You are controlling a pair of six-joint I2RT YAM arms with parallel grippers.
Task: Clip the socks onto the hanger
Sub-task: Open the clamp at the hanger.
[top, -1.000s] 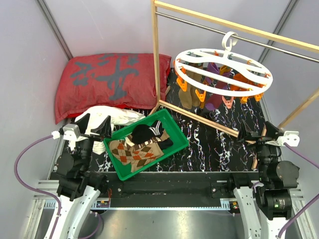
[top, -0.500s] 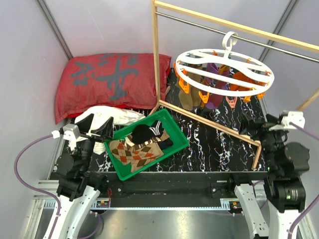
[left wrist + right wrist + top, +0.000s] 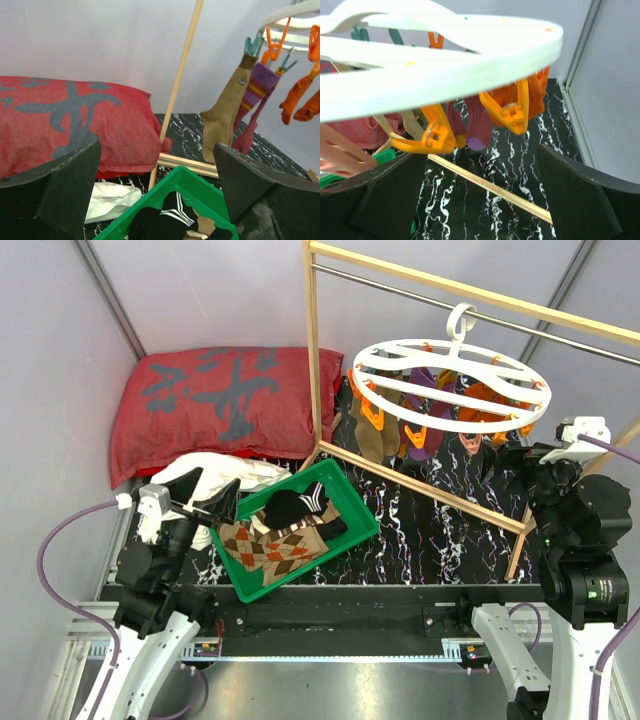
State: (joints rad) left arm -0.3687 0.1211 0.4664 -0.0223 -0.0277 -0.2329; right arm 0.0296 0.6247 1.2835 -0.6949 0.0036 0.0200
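Risen to the hanger's [image 3: 400, 344] near rim from below, right gripper [image 3: 503, 462] apart and empty; left gripper [image 3: 205, 494] edged forward, also apart, socks [image 3: 280, 546] just ahead-right in the green bin [image 3: 352, 536]. From the left wrist, that bin and the white cloth between spread fingers [image 3: 65, 195]. From the right wrist, rim and orange clips [image 3: 512, 112] just overhead: probably bracing the hanger, no sock picked up yet.

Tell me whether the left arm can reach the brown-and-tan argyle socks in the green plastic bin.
Probably yes: the brown-and-tan argyle socks lie uncovered in the green plastic bin, beside the open left claw, nothing between.

cushion [image 3: 220, 405]: red, grey-marked, back left
bin [image 3: 362, 502]: green, black striped socks [image 3: 295, 506] inside (bunched up)
cloth [image 3: 228, 472]: white, between cushion and bin
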